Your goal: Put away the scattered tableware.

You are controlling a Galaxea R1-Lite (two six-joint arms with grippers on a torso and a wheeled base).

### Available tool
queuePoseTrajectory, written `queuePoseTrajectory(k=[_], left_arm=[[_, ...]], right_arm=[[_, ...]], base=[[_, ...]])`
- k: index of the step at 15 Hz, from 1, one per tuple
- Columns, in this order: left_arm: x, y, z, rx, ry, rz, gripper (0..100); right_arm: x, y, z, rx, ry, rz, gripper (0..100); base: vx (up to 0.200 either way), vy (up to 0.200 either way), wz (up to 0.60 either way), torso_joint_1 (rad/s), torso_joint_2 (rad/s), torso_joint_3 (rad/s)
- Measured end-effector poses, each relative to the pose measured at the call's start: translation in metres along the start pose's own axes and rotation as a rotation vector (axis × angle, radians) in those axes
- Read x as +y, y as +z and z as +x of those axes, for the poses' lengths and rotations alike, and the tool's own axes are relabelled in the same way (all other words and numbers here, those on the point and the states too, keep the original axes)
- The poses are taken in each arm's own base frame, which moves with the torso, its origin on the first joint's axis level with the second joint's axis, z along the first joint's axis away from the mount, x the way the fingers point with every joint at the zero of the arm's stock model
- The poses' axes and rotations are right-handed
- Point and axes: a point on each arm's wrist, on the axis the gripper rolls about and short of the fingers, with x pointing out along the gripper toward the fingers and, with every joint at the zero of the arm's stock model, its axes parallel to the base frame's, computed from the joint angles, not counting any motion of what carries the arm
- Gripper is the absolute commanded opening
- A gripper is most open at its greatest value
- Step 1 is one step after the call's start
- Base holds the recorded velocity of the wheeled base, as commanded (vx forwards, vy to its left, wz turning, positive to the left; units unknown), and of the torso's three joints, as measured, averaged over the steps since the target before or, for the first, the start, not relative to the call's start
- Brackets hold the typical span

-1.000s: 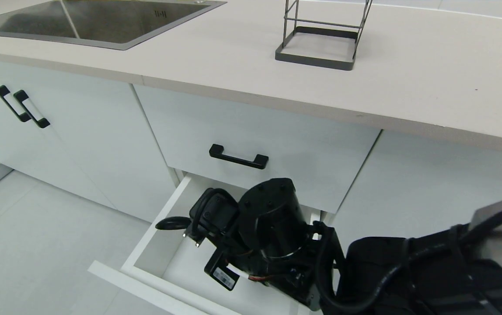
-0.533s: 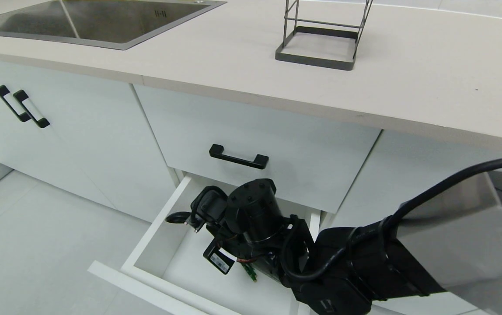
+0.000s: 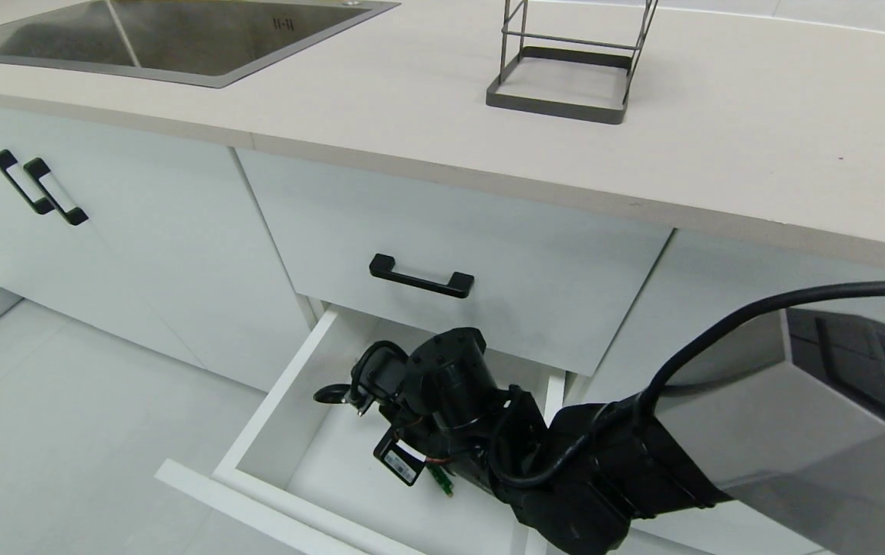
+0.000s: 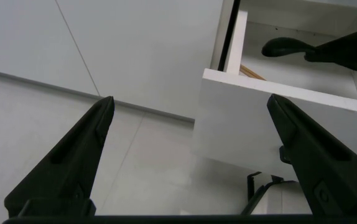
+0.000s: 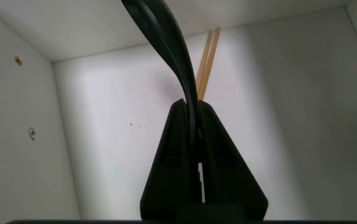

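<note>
My right gripper [image 3: 356, 399] is shut on the handle of a black spoon [image 3: 331, 395] and holds it inside the open lower drawer [image 3: 271, 412], near its left wall. In the right wrist view the spoon [image 5: 165, 43] sticks out past the gripper [image 5: 191, 111] over the white drawer floor [image 5: 290, 124], where a pair of wooden chopsticks [image 5: 208, 59] lies at the back. My left gripper [image 4: 190, 102] stands open and empty low beside the drawer front [image 4: 278, 124], and from there the spoon's bowl [image 4: 287, 46] shows above the drawer.
Above the open drawer is a shut drawer with a black handle [image 3: 421, 276]. Cabinet doors with black handles [image 3: 38, 189] stand to the left. On the countertop [image 3: 720, 154] are a sink [image 3: 157, 35] and an empty grey wire rack [image 3: 566, 69].
My right arm has lowered and pushed further into the drawer, carrying the spoon down and toward the back. The left gripper's earlier position is not shown.
</note>
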Motion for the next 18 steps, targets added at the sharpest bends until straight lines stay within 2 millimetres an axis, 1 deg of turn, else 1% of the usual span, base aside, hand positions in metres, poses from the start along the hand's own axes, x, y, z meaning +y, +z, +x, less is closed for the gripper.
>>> queuePoseTrajectory(k=[8, 18], left_arm=[[0.0, 0.0, 0.0, 0.0, 0.0, 0.0, 100], [0.0, 0.0, 0.0, 0.0, 0.0, 0.0, 100]], right_arm=[[0.005, -0.018, 0.016, 0.052, 0.01, -0.013, 0], [0.007, -0.03, 0.041, 0.075, 0.008, -0.015, 0]], base=[[0.0, 0.0, 0.0, 0.0, 0.0, 0.0], [0.0, 0.0, 0.0, 0.0, 0.0, 0.0]])
